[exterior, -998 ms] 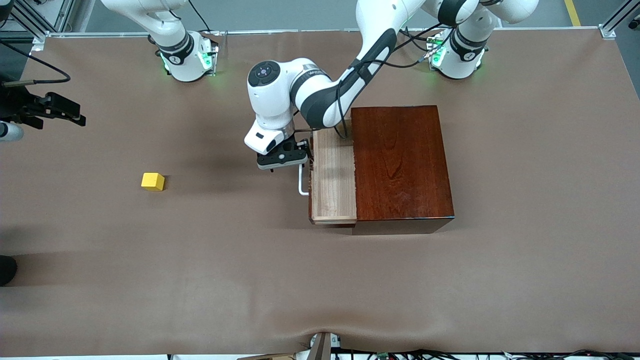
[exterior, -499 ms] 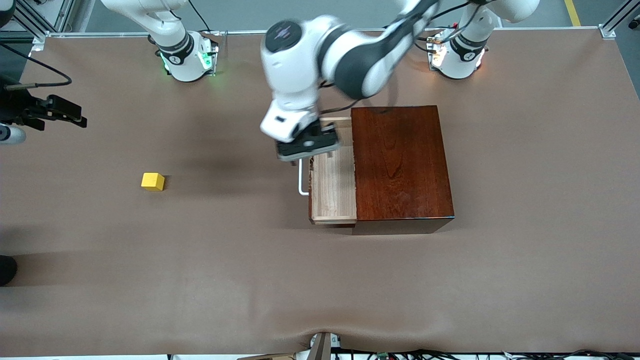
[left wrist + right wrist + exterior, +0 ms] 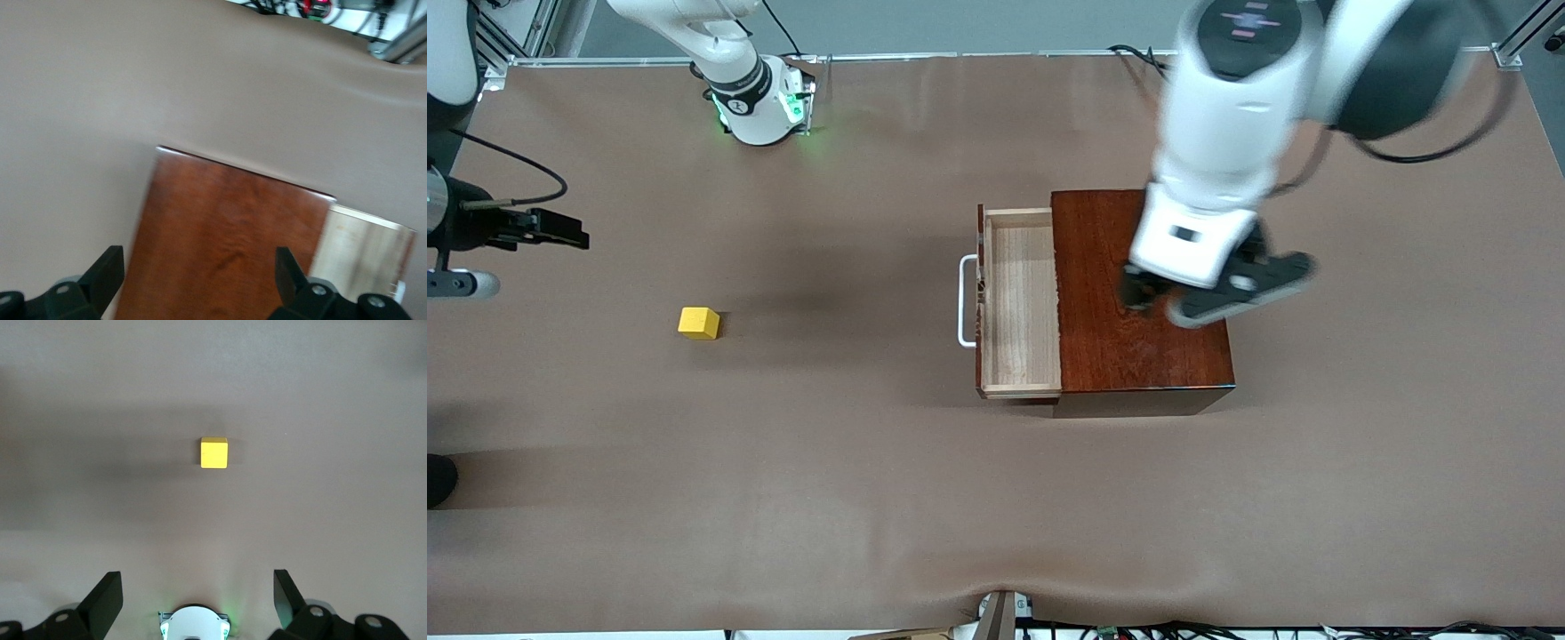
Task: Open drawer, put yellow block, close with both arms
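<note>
The block (image 3: 698, 322) sits on the bare brown table (image 3: 871, 498), well apart from the box (image 3: 1143, 293) and toward the right arm's end; in the right wrist view the block (image 3: 214, 452) lies flat on the cloth, alone. The drawer (image 3: 1021, 302) stands pulled out of the box on the side facing the block, its light-wood tray open to the ceiling, and the white handle (image 3: 965, 300) sticks out from its front. The left gripper (image 3: 1214, 293) hangs up in the air over the top of the box, fingers spread wide with nothing between them; its wrist view looks down past both fingers (image 3: 107, 273) onto the glossy lid (image 3: 227, 233) and a corner of the drawer (image 3: 367, 250). The right gripper (image 3: 560, 234) is over the table edge at the right arm's end, parted too and holding nothing, its fingers (image 3: 110, 597) framing the cloth.
</note>
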